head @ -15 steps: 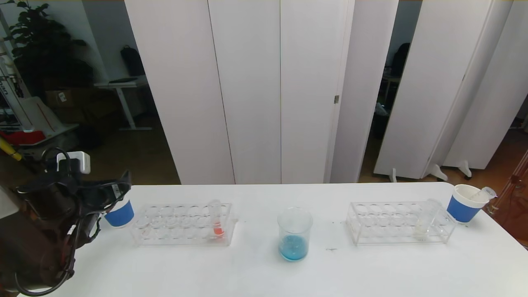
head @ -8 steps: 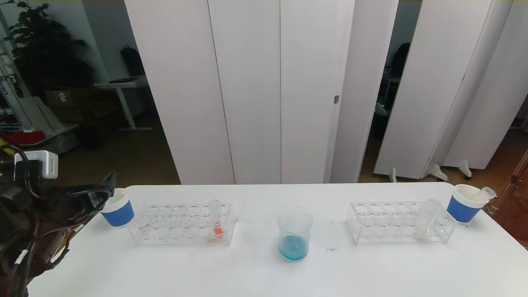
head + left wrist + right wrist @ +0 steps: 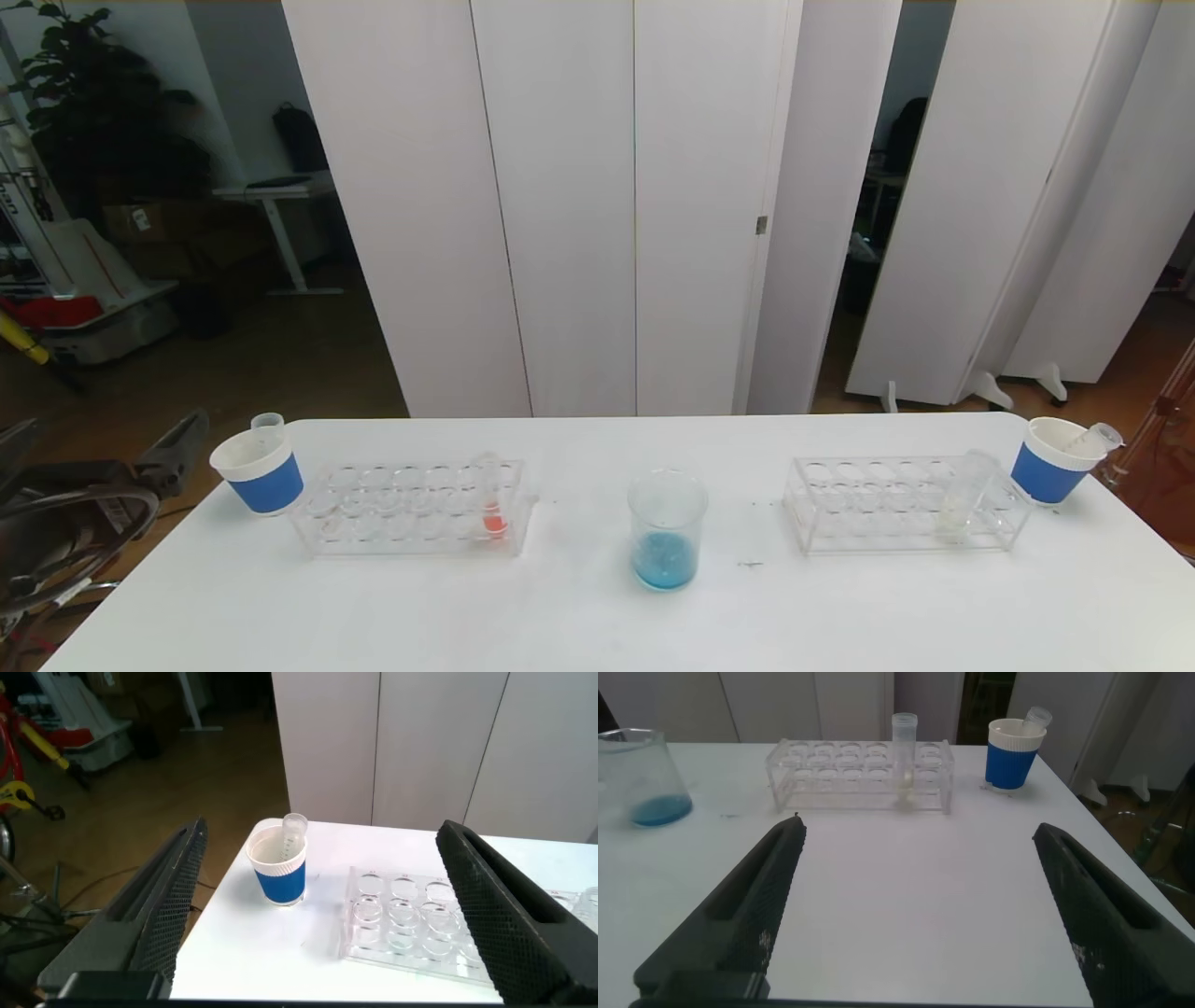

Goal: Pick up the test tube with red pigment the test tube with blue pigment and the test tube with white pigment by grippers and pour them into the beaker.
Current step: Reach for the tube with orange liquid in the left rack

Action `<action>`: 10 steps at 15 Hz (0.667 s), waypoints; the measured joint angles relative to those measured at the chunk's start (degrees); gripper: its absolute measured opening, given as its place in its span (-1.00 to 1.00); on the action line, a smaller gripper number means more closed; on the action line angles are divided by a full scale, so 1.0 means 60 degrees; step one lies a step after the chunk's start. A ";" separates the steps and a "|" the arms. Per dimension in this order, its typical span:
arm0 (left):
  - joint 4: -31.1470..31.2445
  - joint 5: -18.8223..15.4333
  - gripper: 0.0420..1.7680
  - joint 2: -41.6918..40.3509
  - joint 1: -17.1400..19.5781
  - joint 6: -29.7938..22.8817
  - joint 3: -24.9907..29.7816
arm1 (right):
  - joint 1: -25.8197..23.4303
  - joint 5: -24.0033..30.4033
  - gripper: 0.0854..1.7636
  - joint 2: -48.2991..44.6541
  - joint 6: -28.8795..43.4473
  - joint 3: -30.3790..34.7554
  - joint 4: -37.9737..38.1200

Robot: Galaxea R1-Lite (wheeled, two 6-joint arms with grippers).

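1. Left gripper (image 3: 318,905): fingers spread wide, holding and touching nothing; off the table's left edge, pointed toward the left blue-banded cup (image 3: 280,865).
2. Right gripper (image 3: 915,905): fingers spread wide, empty, over the table's near right side, well short of the right rack (image 3: 861,773); not seen in the head view.
3. Beaker (image 3: 666,528): stood upright at table centre between the two racks, blue pigment in its bottom.
4. Test tube with red pigment (image 3: 489,497): upright in the left rack (image 3: 414,507), at its right end.
5. Test tube with white pigment (image 3: 964,496): stood in the right rack, at its right end, leaning slightly.
6. Left cup: held an emptied clear tube (image 3: 268,428).
7. Right blue-banded cup (image 3: 1053,460): held a tilted clear tube (image 3: 1097,437).
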 joint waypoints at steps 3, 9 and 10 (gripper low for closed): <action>0.2491 -0.0010 0.98 -0.2288 -0.0307 0.0000 -0.0102 | 0.0000 0.0000 0.98 0.0000 0.0004 0.0000 0.0004; 0.6735 0.0033 0.98 -0.6506 -0.0514 0.0020 -0.0372 | 0.0000 0.0000 0.98 0.0000 0.0000 0.0000 0.0000; 0.7231 0.0014 0.98 -0.7129 -0.0522 0.0043 -0.0376 | 0.0000 -0.0004 0.98 0.0000 0.0000 0.0000 0.0000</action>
